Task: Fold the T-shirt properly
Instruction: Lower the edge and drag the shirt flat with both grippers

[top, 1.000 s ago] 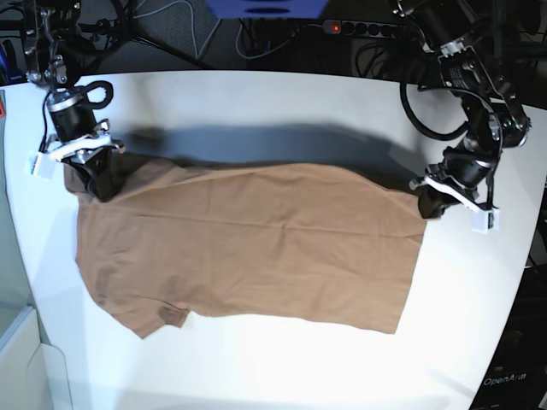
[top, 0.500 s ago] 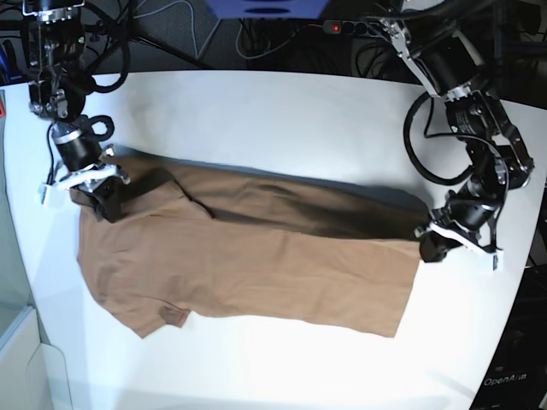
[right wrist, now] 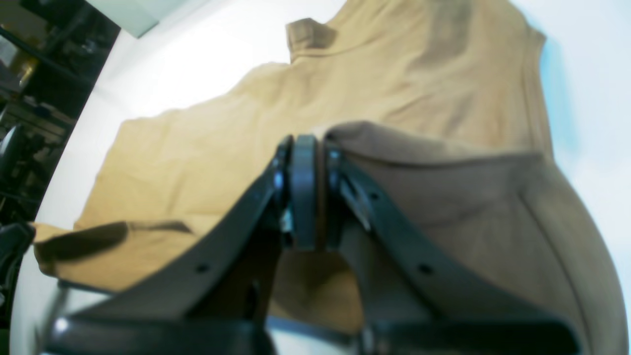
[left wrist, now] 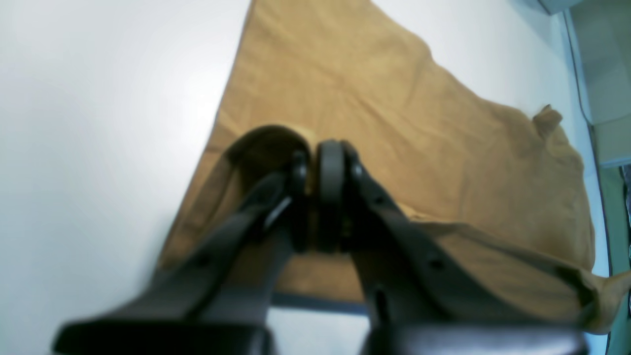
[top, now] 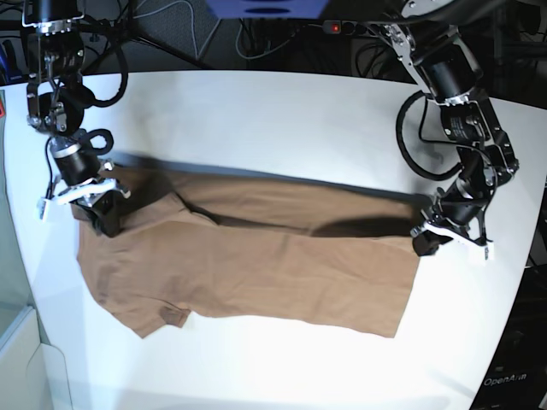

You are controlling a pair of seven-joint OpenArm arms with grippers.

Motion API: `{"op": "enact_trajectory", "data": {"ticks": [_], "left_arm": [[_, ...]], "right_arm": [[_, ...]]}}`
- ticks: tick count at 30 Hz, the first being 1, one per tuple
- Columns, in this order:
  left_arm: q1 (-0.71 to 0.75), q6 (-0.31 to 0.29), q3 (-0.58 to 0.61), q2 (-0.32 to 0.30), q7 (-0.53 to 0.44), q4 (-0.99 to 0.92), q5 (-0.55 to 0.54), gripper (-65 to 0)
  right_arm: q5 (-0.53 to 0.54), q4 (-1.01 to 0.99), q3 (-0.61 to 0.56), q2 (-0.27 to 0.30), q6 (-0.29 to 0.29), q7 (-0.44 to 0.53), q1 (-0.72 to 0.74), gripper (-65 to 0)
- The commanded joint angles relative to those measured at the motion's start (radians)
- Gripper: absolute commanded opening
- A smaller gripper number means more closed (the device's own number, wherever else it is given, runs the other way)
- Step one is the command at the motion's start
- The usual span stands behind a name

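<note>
The glossy white counter is carrying a plain tan-brown short-sleeved cotton T-shirt, which is lying spread across its middle and reaching nearer the counter's front edge than its back one. In the base view, going from the left, the right arm's black gripper is standing over the shirt's left end, close to the counter's left edge. Its fingers are pressing together, pinching a raised fold of the tan cloth, as the right wrist view is showing; that fold is arching up and draping away to one side of the fingers. A short sleeve is sticking out at the shirt's lower left, toward the counter's front edge. Across the middle, the back portion of the shirt is folding forward over itself, making a long crease with a dark shadow under it. At the shirt's right end, near the counter's right edge, the left arm's black gripper is hanging at the upper right corner of the cloth. Its fingers are closing tight on a small lifted loop of the fabric, while the rest of the shirt is lying flat beyond them.
</note>
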Motion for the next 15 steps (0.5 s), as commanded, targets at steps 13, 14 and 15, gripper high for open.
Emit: {"op": "enact_trajectory", "data": {"ticks": [13, 14, 15], "left_arm": [[-0.062, -0.009, 0.003, -0.007, -0.025, -0.011, -0.023, -62.4], [-0.071, -0.009, 0.003, -0.007, -0.025, -0.028, -0.023, -62.4], [-0.08, -0.009, 0.004, -0.012, -0.025, -0.051, -0.022, -62.4]], "right_arm": [[0.002, -0.074, 0.008, 0.008, 0.011, -0.024, 0.102, -64.4], [0.002, -0.081, 0.008, 0.008, 0.011, -0.024, 0.107, -64.4], [0.002, -0.088, 0.008, 0.008, 0.011, -0.024, 0.11, -64.4]]}}
